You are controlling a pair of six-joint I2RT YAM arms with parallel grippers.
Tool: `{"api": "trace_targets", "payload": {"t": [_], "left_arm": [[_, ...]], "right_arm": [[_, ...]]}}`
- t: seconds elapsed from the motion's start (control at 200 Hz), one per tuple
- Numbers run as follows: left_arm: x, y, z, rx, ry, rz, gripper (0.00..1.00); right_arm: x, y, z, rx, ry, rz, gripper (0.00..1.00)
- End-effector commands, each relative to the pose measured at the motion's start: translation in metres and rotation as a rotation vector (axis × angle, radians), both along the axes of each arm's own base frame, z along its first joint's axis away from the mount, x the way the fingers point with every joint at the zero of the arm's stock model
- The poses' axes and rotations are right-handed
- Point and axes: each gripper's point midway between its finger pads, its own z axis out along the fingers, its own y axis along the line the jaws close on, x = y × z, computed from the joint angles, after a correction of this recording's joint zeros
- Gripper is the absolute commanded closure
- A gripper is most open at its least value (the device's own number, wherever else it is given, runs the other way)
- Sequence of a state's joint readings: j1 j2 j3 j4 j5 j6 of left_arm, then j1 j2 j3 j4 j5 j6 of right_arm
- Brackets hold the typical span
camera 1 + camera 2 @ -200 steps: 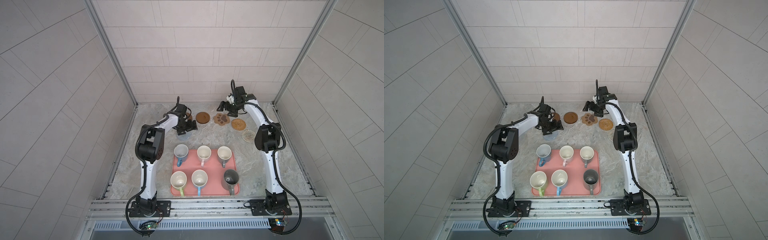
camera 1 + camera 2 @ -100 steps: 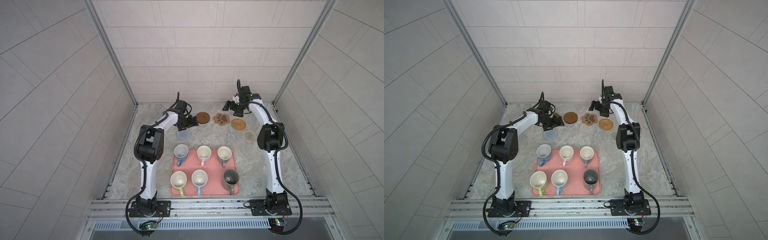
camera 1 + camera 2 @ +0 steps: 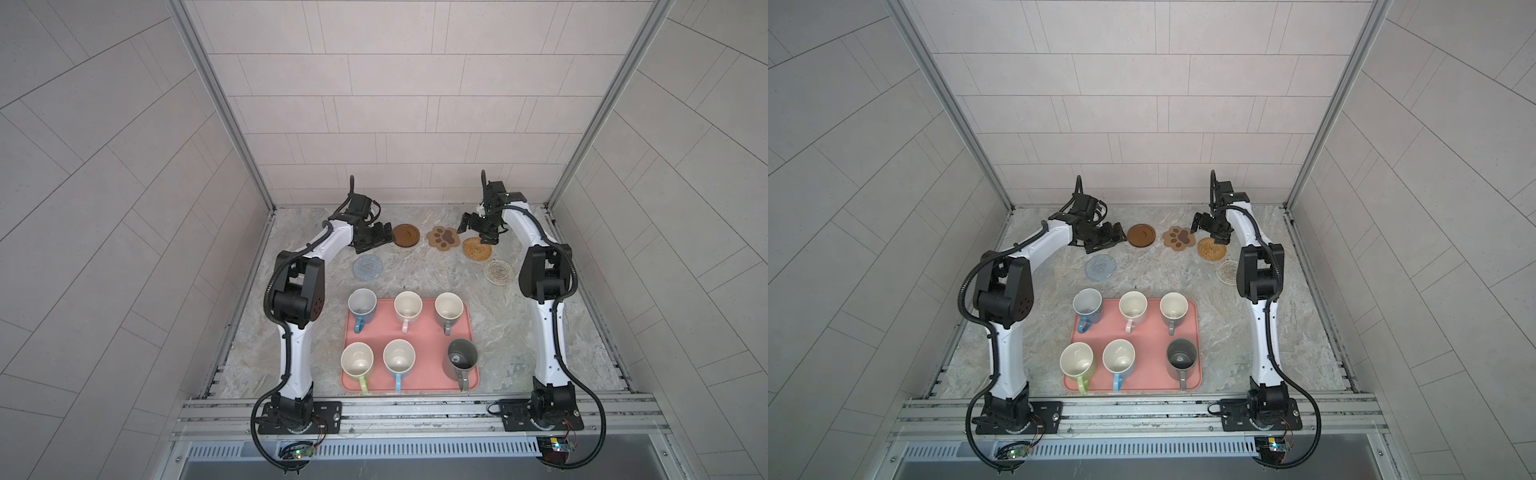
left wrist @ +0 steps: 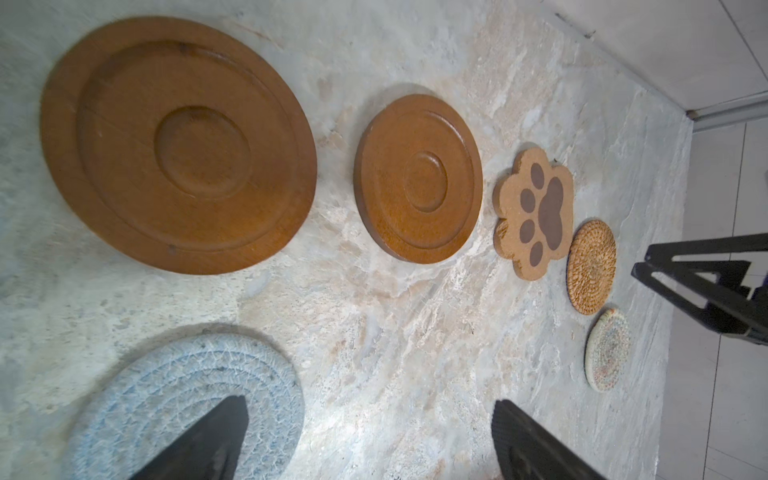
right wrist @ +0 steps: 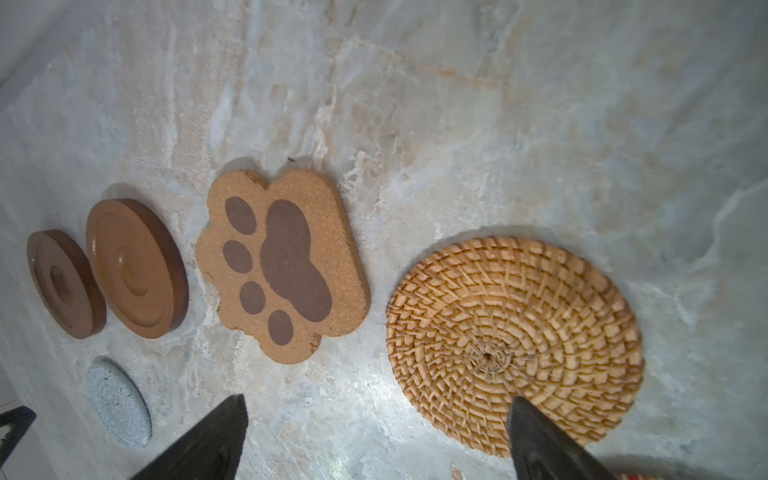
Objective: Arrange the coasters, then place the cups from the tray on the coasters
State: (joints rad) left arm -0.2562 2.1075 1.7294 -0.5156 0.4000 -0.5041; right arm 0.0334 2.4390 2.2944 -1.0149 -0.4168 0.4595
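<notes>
My left gripper [image 3: 376,235] hangs with its jaws spread wide and nothing between them, over the far left part of the table [image 3: 428,274]. It sits above one brown wooden disc [image 4: 178,145], which it hides in both top views. My right gripper [image 3: 477,230] is just as wide and empty, and hovers near the far edge over the golden rattan round [image 3: 477,249]. All six coasters lie flat on the table, none touching another. They form an arc along the far edge: the grey-blue crochet round [image 3: 368,267] toward the left edge, then the hidden disc, the second wooden disc [image 3: 406,235], the paw-shaped coaster [image 3: 443,238], the rattan round, and the pale beige woven round [image 3: 498,272] toward the right edge. I judge the arranging to be done or nearly so. None of the cup step is done yet. The salmon-pink tray [image 3: 428,332] sits near the middle of the front edge and holds every cup upright. The blue mug [image 3: 362,302], pale pink mug [image 3: 408,305] and grey mug [image 3: 449,306] are in its far row. The yellow-green mug [image 3: 357,359], light blue mug [image 3: 399,356] and taller dark grey mug [image 3: 461,359] are in its near row. No coaster carries a cup, so six transfers remain.
</notes>
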Motion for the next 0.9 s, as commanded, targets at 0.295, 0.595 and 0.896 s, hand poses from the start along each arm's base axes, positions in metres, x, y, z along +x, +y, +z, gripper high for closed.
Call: {"api": "trace_targets", "payload": {"t": [0.295,0.595,0.896], "left_arm": [[0.015,0.012,0.033,-0.047,-0.081,0.046,0.0],[0.018,0.011,0.033,-0.065,-0.091,0.053,0.0],[0.016,0.011,0.029,-0.063,-0.084,0.056,0.0]], "right_arm": [[-0.002,-0.004,-0.016,-0.027,0.015,0.012,0.01],[-0.002,0.002,-0.038,0.01,0.046,0.01,0.01],[-0.028,0.001,-0.056,0.006,0.125,0.018,0.0]]}}
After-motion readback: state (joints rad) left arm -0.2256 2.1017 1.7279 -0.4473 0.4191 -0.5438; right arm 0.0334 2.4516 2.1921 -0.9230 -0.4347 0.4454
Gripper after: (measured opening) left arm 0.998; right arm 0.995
